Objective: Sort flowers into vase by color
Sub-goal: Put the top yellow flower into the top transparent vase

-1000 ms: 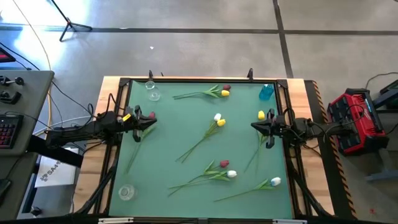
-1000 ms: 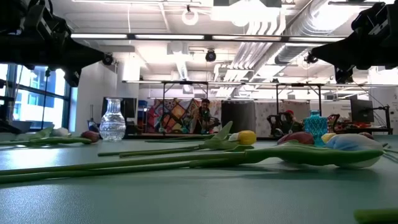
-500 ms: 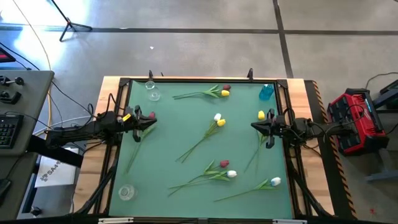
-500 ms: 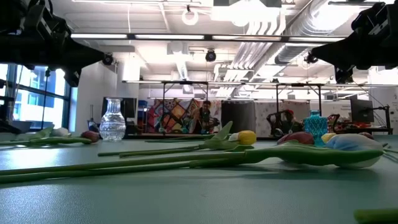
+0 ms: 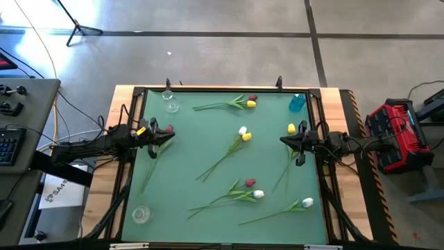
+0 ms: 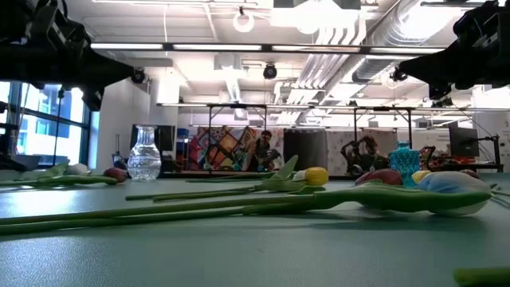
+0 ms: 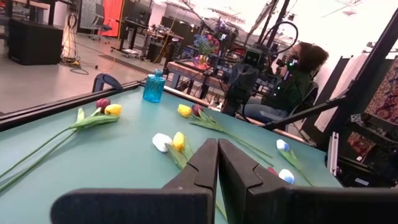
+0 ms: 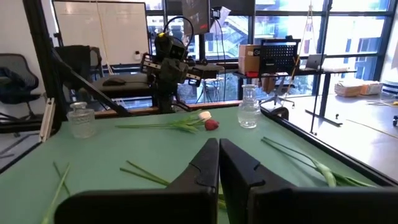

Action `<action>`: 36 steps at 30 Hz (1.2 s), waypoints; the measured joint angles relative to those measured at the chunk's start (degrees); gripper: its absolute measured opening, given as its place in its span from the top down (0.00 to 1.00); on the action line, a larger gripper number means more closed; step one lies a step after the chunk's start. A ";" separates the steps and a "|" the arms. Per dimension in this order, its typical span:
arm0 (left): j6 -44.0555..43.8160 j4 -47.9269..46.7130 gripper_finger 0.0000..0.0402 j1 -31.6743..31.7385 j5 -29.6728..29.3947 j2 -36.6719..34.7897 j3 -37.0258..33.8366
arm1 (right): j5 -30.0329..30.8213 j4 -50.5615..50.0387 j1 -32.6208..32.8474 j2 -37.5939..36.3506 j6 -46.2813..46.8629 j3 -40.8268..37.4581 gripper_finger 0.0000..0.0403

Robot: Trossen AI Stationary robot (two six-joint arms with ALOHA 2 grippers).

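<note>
Workshop room around the table
A grey concrete floor (image 5: 229, 55), large windows (image 8: 298, 31) and exposed ceiling ducts (image 6: 351, 32) are seen.

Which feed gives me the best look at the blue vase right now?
The left wrist view: the blue vase stands whole and unobstructed at the mat's far edge. The high view shows only its top from above; the low view shows it small, its base behind flowers. Right wrist view misses it.

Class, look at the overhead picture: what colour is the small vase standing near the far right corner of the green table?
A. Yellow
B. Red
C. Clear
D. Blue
D: the vase near the far right corner is blue, while the other two vases, far left and near left, are clear glass.
</note>
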 joint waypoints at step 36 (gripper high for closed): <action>-5.55 13.16 0.81 0.07 -9.80 26.76 0.98 | 20.68 6.52 -7.78 11.87 22.16 0.09 0.68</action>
